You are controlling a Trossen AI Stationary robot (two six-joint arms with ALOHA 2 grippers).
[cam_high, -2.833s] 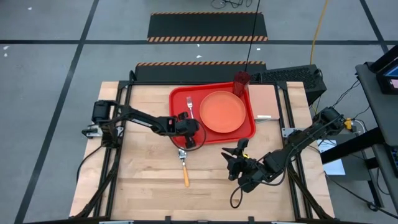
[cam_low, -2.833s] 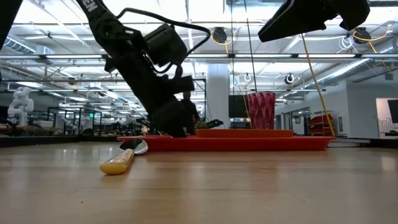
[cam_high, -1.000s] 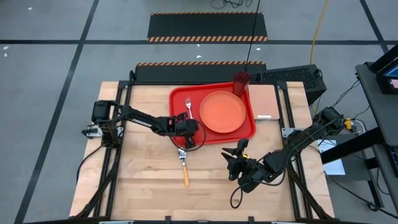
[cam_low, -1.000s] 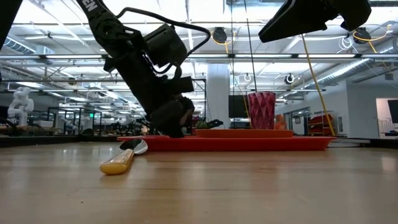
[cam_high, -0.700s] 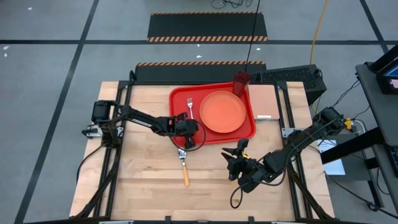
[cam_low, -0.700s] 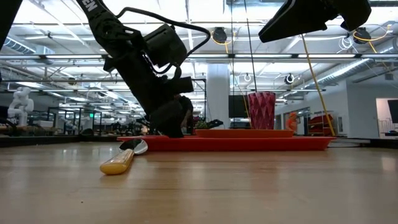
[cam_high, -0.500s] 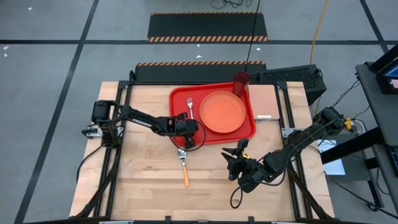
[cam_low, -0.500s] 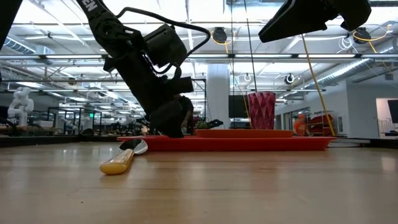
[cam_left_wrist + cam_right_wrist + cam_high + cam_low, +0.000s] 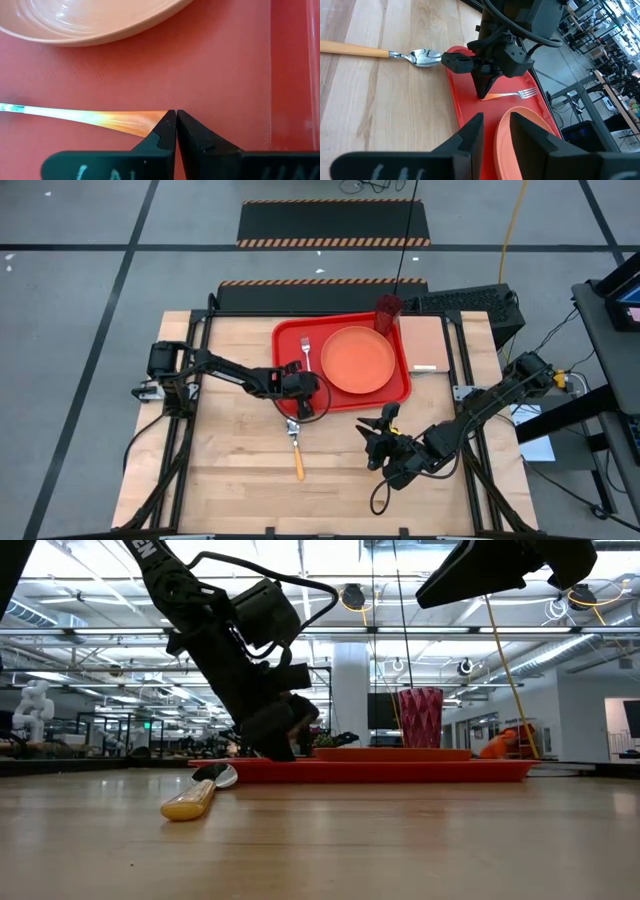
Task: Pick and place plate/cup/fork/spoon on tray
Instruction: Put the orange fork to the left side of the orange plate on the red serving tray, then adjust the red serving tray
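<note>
The red tray [image 9: 283, 330] holds the orange plate [image 9: 357, 360], the fork [image 9: 305, 352] left of the plate and the dark red cup [image 9: 388, 310] at its far right corner. The fork lies flat, tines toward the far edge. My left gripper [image 9: 303, 377] is shut at the fork's handle end, over the tray's near left part. The spoon [image 9: 296, 450] lies on the wood just off the tray's near left corner, bowl toward the tray. My right gripper [image 9: 377, 423] is open and empty above the table, near and right of the tray. My left gripper meets the free end of the fork's orange handle [image 9: 150, 124] with its shut fingertips, coming from above and pointing down. One finger [image 9: 160, 137] covers the very end, so whether the end is pinched or only pressed does not show. The fork lies flat on the tray [image 9: 510, 94].
A tan-pink pad [image 9: 424, 345] lies against the tray's right side. Bare wood stretches across the table's near half around the spoon [image 9: 200, 795]. In the low view the tray [image 9: 380, 770] and cup [image 9: 420, 718] stand behind the left arm.
</note>
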